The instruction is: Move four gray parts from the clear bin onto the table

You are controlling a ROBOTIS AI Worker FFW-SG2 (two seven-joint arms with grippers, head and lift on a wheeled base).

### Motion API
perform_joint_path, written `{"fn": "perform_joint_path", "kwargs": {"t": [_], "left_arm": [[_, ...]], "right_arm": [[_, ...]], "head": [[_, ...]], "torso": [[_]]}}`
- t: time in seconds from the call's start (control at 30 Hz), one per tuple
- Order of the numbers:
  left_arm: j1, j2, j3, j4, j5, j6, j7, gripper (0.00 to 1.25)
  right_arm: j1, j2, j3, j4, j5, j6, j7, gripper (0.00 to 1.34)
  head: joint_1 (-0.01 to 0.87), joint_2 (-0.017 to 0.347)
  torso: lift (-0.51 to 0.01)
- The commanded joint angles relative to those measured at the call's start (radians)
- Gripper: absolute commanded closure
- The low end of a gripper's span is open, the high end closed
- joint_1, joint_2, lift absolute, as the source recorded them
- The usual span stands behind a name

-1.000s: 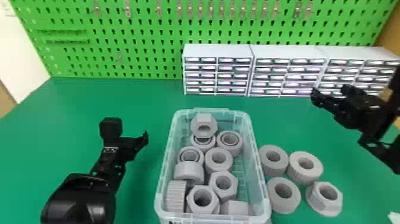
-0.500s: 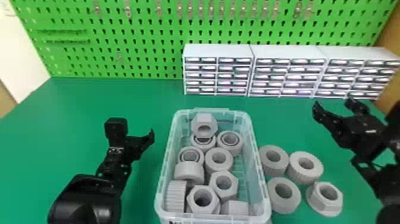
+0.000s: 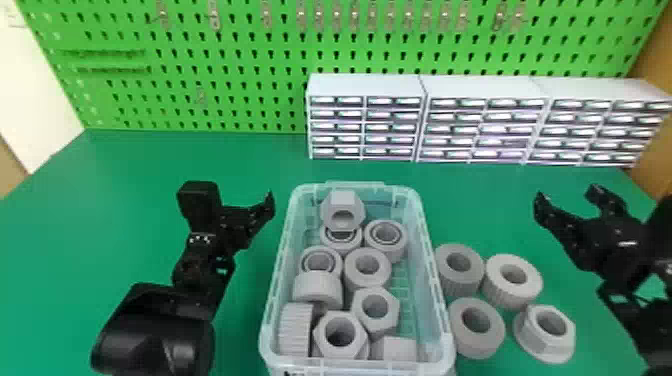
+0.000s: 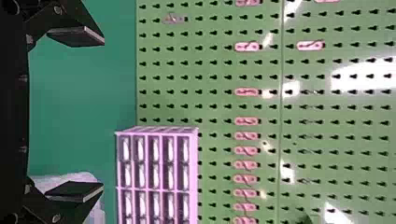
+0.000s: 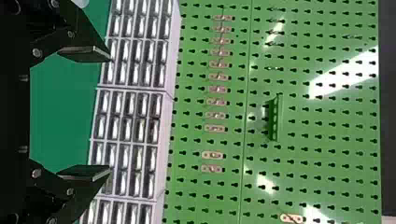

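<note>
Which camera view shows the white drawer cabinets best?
The head view: all three cabinets stand side by side, fronts and tops visible. The left wrist view shows part of one, sideways; the right wrist view shows three, sideways, the outer two cut off.

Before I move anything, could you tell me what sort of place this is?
Probably a workshop or parts-sorting bench: a green pegboard with hooks, small drawer cabinets, and a clear bin of gray nuts and rings.

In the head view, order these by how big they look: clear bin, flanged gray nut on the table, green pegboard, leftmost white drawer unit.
Largest to smallest:
Green pegboard
Clear bin
Leftmost white drawer unit
Flanged gray nut
</note>
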Motion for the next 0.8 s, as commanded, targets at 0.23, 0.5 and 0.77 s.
{"fn": "perform_joint_path", "kwargs": {"t": [0.23,0.5,0.77], "left_arm": [[0.033,0.000,-0.011,-0.120,0.005,0.003,-0.006,0.18],[0.047,-0.006,-0.011,-0.125,0.002,0.010,-0.009,0.18],[0.034,-0.043,0.031,-0.128,-0.021,0.012,-0.058,0.18]], "right_arm": [[0.012,-0.009,0.022,0.011,0.012,0.003,0.000,0.42],[0.006,-0.012,0.042,0.011,0.028,0.005,0.000,0.42],[-0.013,-0.021,0.039,0.003,0.011,0.006,0.000,0.42]], "head": [[0.693,0.072],[0.693,0.072],[0.693,0.072]], "torso": [[-0.052],[-0.052],[-0.052]]}}
